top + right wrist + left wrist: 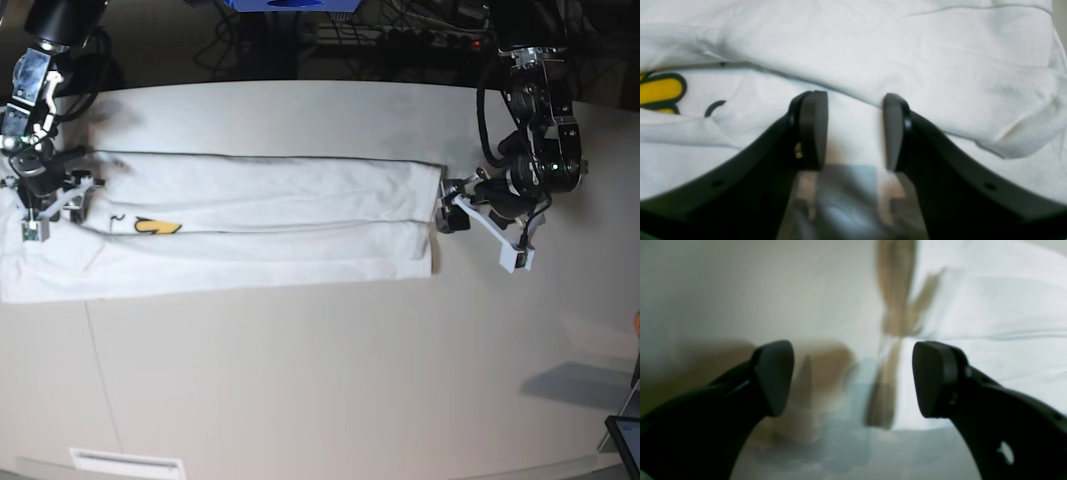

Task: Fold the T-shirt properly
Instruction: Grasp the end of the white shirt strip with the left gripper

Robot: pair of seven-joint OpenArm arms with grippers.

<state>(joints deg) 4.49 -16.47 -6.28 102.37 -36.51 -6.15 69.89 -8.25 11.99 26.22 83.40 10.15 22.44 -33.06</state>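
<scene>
- base view: your shirt [260, 215] lies as a long band on the table [330, 380], sides folded in, ready to halve.
- left gripper [853, 380] gapes empty beside one end.
- right gripper [855, 130] sits half-parted over cloth at the other; no pinch visible.

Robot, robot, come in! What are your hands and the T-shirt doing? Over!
Left hand open, off the shirt's end. Right hand part open over the cloth, nothing gripped. T-shirt folded into a long band on the table. Nothing in the way.

A pale, cream-coloured table [300, 380] fills the base view under even light. Dark cables [400, 30] and a blue object [290, 5] lie beyond its far edge.
</scene>
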